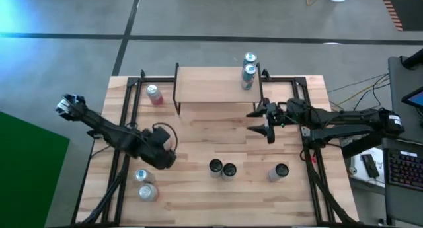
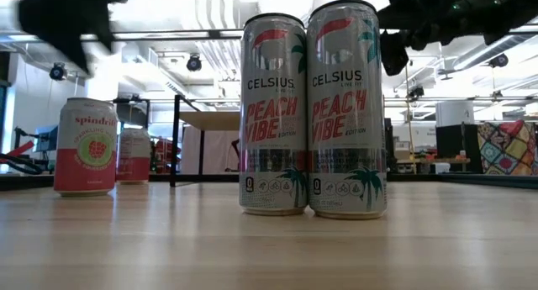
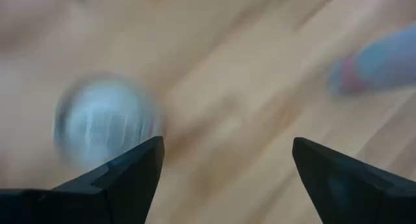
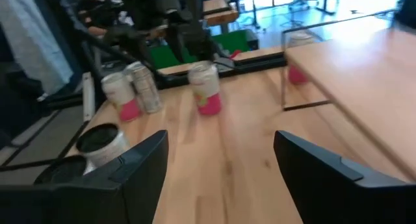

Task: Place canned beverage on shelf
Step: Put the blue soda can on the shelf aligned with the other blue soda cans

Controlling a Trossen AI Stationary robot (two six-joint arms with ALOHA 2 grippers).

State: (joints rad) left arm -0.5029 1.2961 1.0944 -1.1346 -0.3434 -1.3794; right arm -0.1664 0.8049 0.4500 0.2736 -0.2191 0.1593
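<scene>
Cans (image 1: 223, 168) mid-table, pink can (image 1: 154, 94) beside shelf (image 1: 215, 86)

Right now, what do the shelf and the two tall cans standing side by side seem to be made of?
The shelf: a pale wood plank top, matte with visible grain, on thin black legs, probably painted metal. The two tall cans: likely aluminium, with glossy printed wrap and bare silvery rims at the base.
</scene>
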